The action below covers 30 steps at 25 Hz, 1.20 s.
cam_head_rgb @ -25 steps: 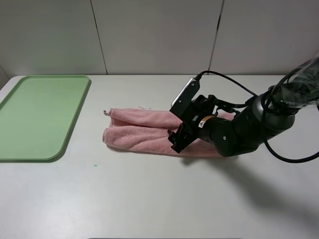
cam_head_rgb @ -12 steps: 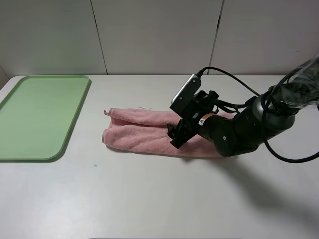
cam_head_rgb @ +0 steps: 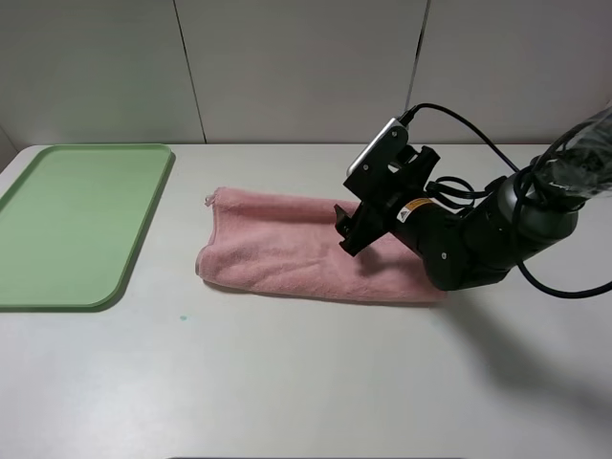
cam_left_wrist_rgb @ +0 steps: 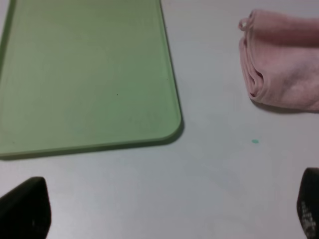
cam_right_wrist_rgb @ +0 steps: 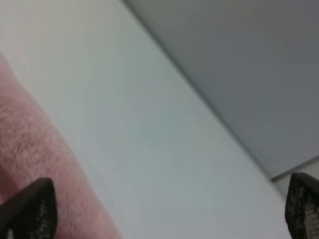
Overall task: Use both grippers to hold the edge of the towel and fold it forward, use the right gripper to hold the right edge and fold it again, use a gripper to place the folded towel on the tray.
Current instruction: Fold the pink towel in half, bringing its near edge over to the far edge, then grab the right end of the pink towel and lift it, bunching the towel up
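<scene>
**White table, one fold in: lining up the second**

White table (cam_head_rgb: 287, 382) under grey wall panels (cam_head_rgb: 287, 67), and on it the towel (cam_head_rgb: 277, 253) lies as a long doubled strip. From that I judge the forward fold finished and the second fold, the right gripper's job, as the step in hand.

My right gripper (cam_head_rgb: 346, 229) hangs over the middle of the strip, tipped nose-up, with the towel directly beneath it. The jaws are spread wide and nothing is between them. In the right wrist view both fingertips (cam_right_wrist_rgb: 30, 211) sit at the far corners of the picture, with pink pile beside one of them and bare table and wall ahead. The lower tip is close over the cloth; I cannot tell whether it brushes it.

The right edge (cam_head_rgb: 421, 293) I need is behind the jaws, back toward the arm's own elbow and partly hidden under it. So the next move, as I read it, calls for drawing back along the strip, dropping the nose, and pinching both layers at that hem before carrying it over toward the far end. Plush cloth may let one layer slip.

My left gripper (cam_left_wrist_rgb: 167, 204) is off to the side, jaws wide and empty. The tray (cam_left_wrist_rgb: 84, 74) lies ahead of it, with the strip's near end just beyond.
</scene>
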### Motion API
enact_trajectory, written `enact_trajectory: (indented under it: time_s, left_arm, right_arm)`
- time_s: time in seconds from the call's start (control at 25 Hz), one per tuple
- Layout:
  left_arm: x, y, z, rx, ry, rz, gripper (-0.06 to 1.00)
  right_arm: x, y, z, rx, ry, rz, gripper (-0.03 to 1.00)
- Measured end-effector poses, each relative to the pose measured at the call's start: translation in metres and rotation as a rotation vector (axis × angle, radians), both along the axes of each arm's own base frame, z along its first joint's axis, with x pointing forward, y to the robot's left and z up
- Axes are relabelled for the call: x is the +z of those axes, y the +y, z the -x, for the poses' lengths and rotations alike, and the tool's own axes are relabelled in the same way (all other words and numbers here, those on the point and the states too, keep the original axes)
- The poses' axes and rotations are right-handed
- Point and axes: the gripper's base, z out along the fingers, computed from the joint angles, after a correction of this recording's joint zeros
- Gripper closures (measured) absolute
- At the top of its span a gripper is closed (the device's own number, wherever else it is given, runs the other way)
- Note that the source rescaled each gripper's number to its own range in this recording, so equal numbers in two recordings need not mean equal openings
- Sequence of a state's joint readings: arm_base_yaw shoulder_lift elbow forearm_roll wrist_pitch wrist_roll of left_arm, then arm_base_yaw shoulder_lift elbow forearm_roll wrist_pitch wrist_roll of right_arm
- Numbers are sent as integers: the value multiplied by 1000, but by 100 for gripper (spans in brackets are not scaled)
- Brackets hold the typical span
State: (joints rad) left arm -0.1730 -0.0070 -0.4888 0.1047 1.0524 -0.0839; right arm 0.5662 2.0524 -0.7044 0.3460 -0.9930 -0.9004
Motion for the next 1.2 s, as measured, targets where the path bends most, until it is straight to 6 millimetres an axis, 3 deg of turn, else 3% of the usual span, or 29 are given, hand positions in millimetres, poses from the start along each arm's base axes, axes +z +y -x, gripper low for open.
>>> enact_trajectory:
  time_s: [0.36,0.72,1.08,1.2]
  left_arm:
    - [0,0,0,0,0,0,-6]
    - [0,0,0,0,0,0,-6]
    - [0,0,0,0,0,0,-6]
    - [0,0,0,0,1,0,-6]
  right_arm:
    - [12,-4,-2,-8,-4,-18,-3]
    - [70,-7,15,2,163,-113,-3]
    - [136,-18,55,-27,396,-425,-3]
    - [148,-28,66,-55,494,-513,-3]
